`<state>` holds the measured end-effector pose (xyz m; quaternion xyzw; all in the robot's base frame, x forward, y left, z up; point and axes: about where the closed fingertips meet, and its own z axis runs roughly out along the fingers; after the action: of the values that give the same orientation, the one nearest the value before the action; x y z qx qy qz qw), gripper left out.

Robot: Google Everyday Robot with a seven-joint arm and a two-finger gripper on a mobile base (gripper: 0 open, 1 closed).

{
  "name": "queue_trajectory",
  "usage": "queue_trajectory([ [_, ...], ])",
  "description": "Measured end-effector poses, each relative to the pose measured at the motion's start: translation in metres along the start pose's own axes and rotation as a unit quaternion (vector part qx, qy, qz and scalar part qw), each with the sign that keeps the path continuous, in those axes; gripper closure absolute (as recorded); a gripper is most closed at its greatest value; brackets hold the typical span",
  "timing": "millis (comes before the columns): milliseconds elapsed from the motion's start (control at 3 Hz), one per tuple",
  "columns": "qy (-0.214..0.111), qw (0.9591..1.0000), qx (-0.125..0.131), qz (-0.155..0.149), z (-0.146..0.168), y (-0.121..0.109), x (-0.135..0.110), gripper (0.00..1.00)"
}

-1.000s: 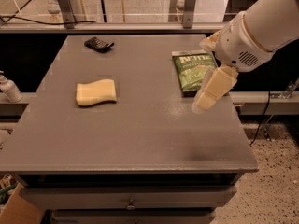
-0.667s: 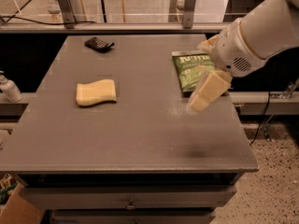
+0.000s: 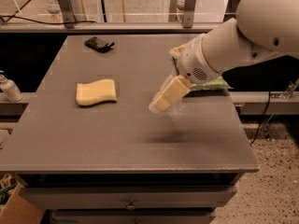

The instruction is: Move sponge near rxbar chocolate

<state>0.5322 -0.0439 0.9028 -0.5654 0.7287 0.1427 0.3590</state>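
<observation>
The pale yellow sponge [image 3: 96, 92] lies flat on the left half of the grey table [image 3: 117, 139]. The black rxbar chocolate [image 3: 99, 44] lies at the far left of the table, well behind the sponge. My gripper [image 3: 161, 101] hangs over the table's middle, to the right of the sponge and apart from it, with nothing seen in it. The white arm reaches in from the upper right.
A green chip bag [image 3: 205, 83] lies at the right side of the table, mostly hidden behind my arm. A white bottle [image 3: 9, 88] stands off the table's left edge. A railing and glass panel run behind the table.
My gripper and arm have moved left, from over the right part of the table toward its middle, closer to the sponge. The sponge and the bar have not moved.
</observation>
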Motion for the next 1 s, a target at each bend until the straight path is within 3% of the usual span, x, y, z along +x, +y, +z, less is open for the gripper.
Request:
queue_trajectory([
  [333,-0.035,0.9993,-0.013,0.01,0.037,0.002,-0.021,0.0],
  [1000,-0.067,0.9966,-0.043,0.017,0.103,0.019,-0.052,0.0],
])
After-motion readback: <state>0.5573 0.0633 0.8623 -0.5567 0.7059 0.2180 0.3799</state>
